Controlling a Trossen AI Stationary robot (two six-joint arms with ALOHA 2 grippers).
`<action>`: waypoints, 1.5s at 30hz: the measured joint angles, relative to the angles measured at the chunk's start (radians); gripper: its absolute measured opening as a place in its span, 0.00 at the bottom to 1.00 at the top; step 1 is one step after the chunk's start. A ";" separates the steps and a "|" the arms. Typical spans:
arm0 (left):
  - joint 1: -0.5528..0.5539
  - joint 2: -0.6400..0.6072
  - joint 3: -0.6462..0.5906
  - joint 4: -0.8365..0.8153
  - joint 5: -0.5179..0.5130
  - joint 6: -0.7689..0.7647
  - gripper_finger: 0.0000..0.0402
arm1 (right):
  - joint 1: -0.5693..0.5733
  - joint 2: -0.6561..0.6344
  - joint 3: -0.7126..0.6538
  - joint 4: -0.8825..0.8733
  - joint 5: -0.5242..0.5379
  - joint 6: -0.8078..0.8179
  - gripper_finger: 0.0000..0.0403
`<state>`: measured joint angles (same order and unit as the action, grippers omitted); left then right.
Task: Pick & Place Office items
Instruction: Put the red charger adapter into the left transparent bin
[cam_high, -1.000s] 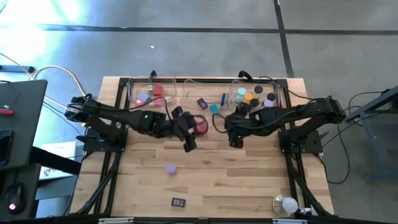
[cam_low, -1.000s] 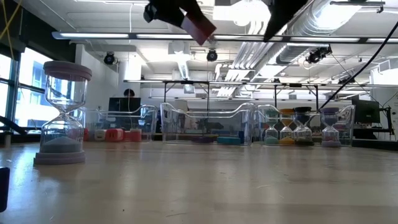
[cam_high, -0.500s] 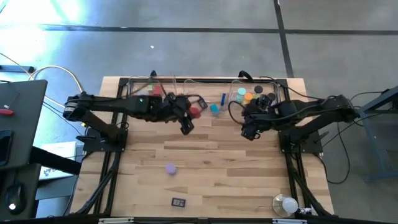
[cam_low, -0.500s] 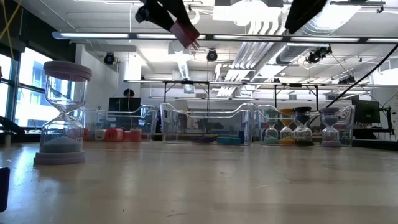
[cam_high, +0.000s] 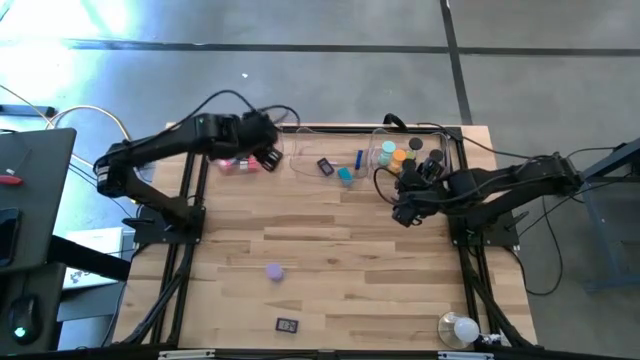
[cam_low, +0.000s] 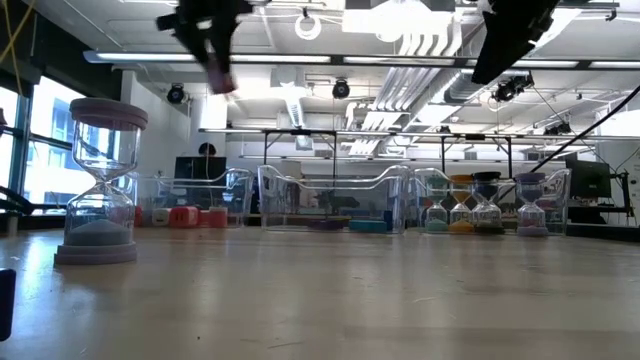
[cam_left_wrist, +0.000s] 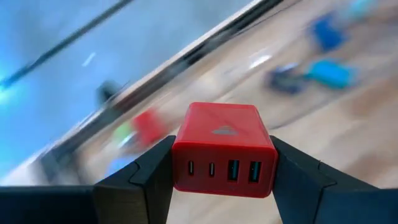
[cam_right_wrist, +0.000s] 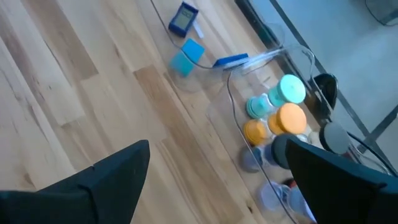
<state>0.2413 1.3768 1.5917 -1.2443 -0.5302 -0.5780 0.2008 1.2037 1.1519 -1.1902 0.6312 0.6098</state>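
A red block with a row of ports on one face (cam_left_wrist: 224, 134) sits in my left gripper (cam_left_wrist: 224, 163), which is shut on it high over the table's far left, by the left clear tray (cam_low: 236, 185). The high view shows this gripper (cam_high: 262, 140) at that tray; the low view shows the block (cam_low: 222, 80) well above the table. My right gripper (cam_right_wrist: 211, 146) is open with nothing between its fingers, in front of the right tray (cam_high: 440, 160), which holds teal (cam_right_wrist: 291, 88) and orange (cam_right_wrist: 288, 117) capped pieces. A lavender hourglass (cam_low: 100, 180) stands on the table. My left gripper pinches the red block between its two fingers, one on each of two opposite sides (cam_left_wrist: 180, 149). The port face points back toward the wrist. The block is lifted clear of the table and trays.
Three clear trays line the far edge; the middle one (cam_high: 305, 165) holds a light-blue block (cam_right_wrist: 188, 55), a blue stick (cam_right_wrist: 231, 61) and a small dark device (cam_right_wrist: 184, 17). A small dark display (cam_high: 287, 324) and a white bulb (cam_high: 462, 328) lie near the front edge.
My left gripper has carried the red block from the table's middle toward the far left, to the left tray, rising a little and turning as it went. My right gripper has drawn back toward the table's right edge, still open.
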 joint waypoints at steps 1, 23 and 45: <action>0.033 0.000 0.000 -0.053 0.000 -0.021 0.50 | 0.000 -0.002 -0.011 0.021 0.004 0.000 0.91; 0.466 0.001 -0.273 0.112 0.217 0.077 0.50 | 0.000 -0.002 -0.037 0.158 -0.072 -0.002 0.91; 0.555 0.002 -0.438 0.328 0.319 0.107 0.50 | 0.000 -0.002 -0.037 0.207 -0.091 -0.009 0.91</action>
<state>0.7959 1.3785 1.1538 -0.9159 -0.2113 -0.4709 0.2008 1.2018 1.1145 -0.9830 0.5401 0.6003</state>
